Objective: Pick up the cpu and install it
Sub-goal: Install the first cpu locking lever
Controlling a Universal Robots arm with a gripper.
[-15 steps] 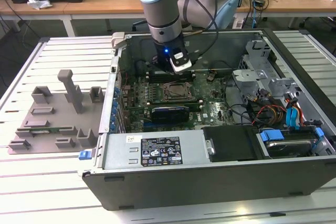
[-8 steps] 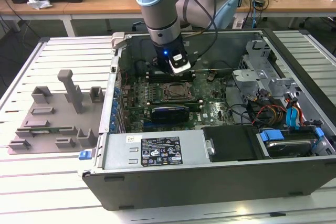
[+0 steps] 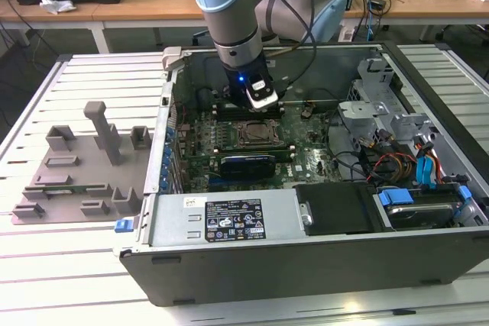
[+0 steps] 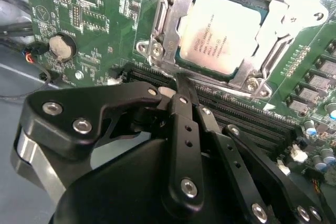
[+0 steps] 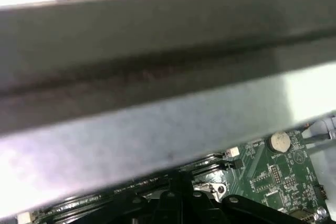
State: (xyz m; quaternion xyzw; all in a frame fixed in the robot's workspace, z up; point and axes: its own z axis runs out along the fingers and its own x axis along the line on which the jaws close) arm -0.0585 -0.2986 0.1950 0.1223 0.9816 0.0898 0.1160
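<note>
The cpu [image 4: 226, 35] lies flat in its socket on the green motherboard, its pale metal top showing inside the silvery retention frame [image 4: 168, 19]. In the exterior view the cpu [image 3: 256, 133] sits mid-board inside the open computer case. My gripper [image 4: 181, 85] is shut with nothing between its black fingers, and the tip is at the socket frame's near edge, just beside the cpu. In the exterior view my gripper [image 3: 254, 111] hangs just behind the socket. The first wrist view catches the fingers [image 5: 176, 195] low over the board.
Memory slots [image 4: 252, 119] run beside the socket and a coin battery [image 4: 62, 47] sits further off. A black expansion card [image 3: 248, 164] and the power supply [image 3: 221, 219] lie in front. Drive cage and cables [image 3: 397, 143] fill the exterior view's right. A grey fixture tray [image 3: 76, 166] rests outside the case.
</note>
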